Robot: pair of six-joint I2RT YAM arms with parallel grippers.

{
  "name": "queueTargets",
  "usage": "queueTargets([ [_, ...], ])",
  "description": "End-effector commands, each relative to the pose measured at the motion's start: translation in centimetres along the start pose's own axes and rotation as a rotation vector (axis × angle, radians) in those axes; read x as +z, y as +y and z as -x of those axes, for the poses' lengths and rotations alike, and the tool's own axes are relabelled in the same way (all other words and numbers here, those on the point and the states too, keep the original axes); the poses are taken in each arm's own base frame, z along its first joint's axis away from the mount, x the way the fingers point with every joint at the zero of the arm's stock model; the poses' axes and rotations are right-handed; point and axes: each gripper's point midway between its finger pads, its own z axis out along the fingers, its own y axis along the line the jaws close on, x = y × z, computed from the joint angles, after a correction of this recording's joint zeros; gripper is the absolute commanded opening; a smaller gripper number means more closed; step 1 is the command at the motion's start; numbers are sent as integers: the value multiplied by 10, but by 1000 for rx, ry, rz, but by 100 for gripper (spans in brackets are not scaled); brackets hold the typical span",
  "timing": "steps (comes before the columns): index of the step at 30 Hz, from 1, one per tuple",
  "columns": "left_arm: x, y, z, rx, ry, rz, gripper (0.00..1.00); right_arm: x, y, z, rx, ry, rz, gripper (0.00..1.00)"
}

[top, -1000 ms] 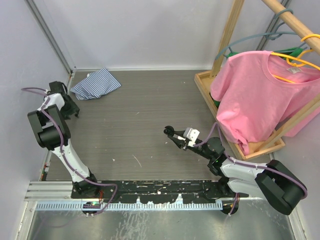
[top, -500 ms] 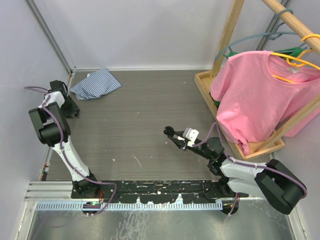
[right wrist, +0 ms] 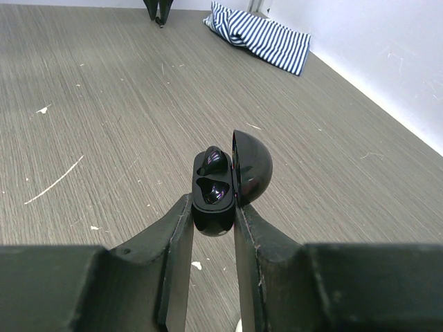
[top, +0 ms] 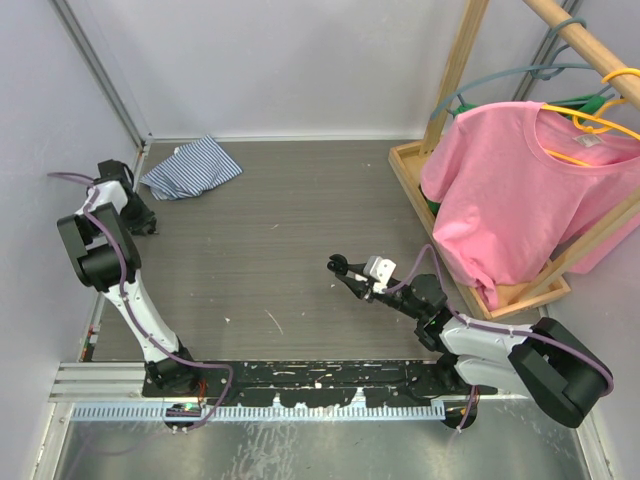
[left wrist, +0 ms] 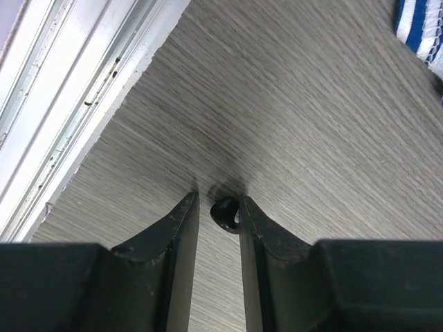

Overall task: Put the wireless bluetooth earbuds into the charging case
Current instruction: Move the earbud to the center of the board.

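A small black earbud (left wrist: 225,213) lies on the grey table at the far left edge. My left gripper (left wrist: 217,200) points down over it, open only narrowly. The earbud rests against the right finger, and a thin gap remains at the left finger. From above, the left gripper (top: 140,222) stands by the left wall. My right gripper (right wrist: 212,207) is shut on the black charging case (right wrist: 213,188), held above mid-table (top: 340,266). Its domed lid (right wrist: 250,166) is swung open to the right. One black earbud (right wrist: 213,160) sits in the far socket.
A blue-striped cloth (top: 190,167) lies at the back left, close to the left gripper. An aluminium rail (left wrist: 69,90) runs along the table's left edge. A wooden rack with a pink shirt (top: 510,190) fills the right side. White flecks dot the table.
The left jaws have narrowed around the black earbud, and the left wrist has shifted slightly toward the back. The right arm and case have stayed put.
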Motion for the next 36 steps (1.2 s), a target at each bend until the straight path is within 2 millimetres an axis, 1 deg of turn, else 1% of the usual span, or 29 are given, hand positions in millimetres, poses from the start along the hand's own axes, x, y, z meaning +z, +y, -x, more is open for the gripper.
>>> queueTargets([
  [1, 0, -8, -6, 2, 42, -40, 30, 8, -11, 27, -42, -79, -31, 3],
  [5, -3, -13, -10, 7, 47, -53, 26, 7, -12, 28, -44, -80, -34, 3],
  [11, -11, -32, -19, 50, 58, -95, 21, 7, -12, 28, -45, -79, -40, 2],
  [12, -12, -32, -20, 52, 60, -100, 20, 7, -13, 28, -44, -77, -41, 3],
  [14, -17, -46, -28, 93, 64, -116, 18, 7, -13, 28, -46, -79, -44, 2],
  [20, -38, -75, -47, 221, 67, -140, 17, 5, -14, 31, -48, -88, -51, 2],
  [24, -57, -103, -65, 323, 46, -184, 17, 5, -13, 30, -47, -86, -50, 2],
  [28, -77, -124, -84, 390, 19, -228, 16, 5, -13, 30, -46, -85, -51, 2],
  [29, -85, -130, -87, 411, 3, -243, 16, 5, -13, 31, -47, -86, -51, 2],
  [30, -90, -137, -94, 442, -3, -255, 16, 5, -13, 31, -46, -86, -51, 2],
  [33, -102, -150, -114, 516, -8, -280, 16, 6, -13, 30, -47, -85, -52, 2],
  [36, -113, -165, -139, 587, 1, -323, 16, 5, -14, 29, -48, -81, -55, 2],
])
